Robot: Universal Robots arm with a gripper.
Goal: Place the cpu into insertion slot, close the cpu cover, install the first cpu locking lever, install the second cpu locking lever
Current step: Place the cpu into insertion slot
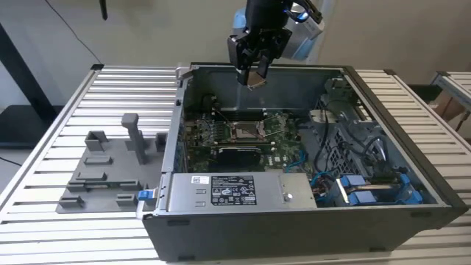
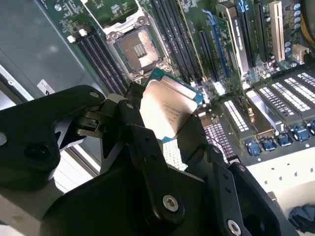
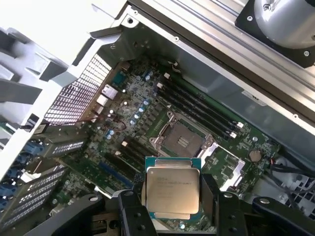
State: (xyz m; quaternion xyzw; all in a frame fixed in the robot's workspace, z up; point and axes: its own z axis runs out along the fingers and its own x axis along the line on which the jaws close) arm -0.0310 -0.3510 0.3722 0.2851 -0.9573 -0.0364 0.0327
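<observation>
The cpu [image 3: 172, 189] is off the board and up in the air, pinched between the fingers of the gripper [image 3: 172, 197]. Its silver-grey lid faces the first wrist view and its green edge shows around the metal. In the exterior view it hangs in front of the far wall of the computer case [image 1: 243, 232], well above the motherboard [image 1: 283, 149].

I judge it light and rigid, a thin plate that will not flex. The metal top looks smooth enough to slide if the squeeze slackens. The underside carries the contacts, so I would treat that face as fragile and keep hold of the side edges only, as the grip does now. The tilt of the chip in the second wrist view tells me it is not lying level with the board.

The fingers [image 3: 132, 209] are pressed in on two opposite edges of the chip, one on each side. The gap between them is just the chip's width, and they touch nothing else.

The insertion slot [image 3: 183, 141] lies bare below, with no chip in it, between the rows of dark memory slots. In the second wrist view a thin metal frame stands at the socket's edge. I take it for the cpu cover [image 2: 123, 23] swung open, though I cannot be sure.
</observation>
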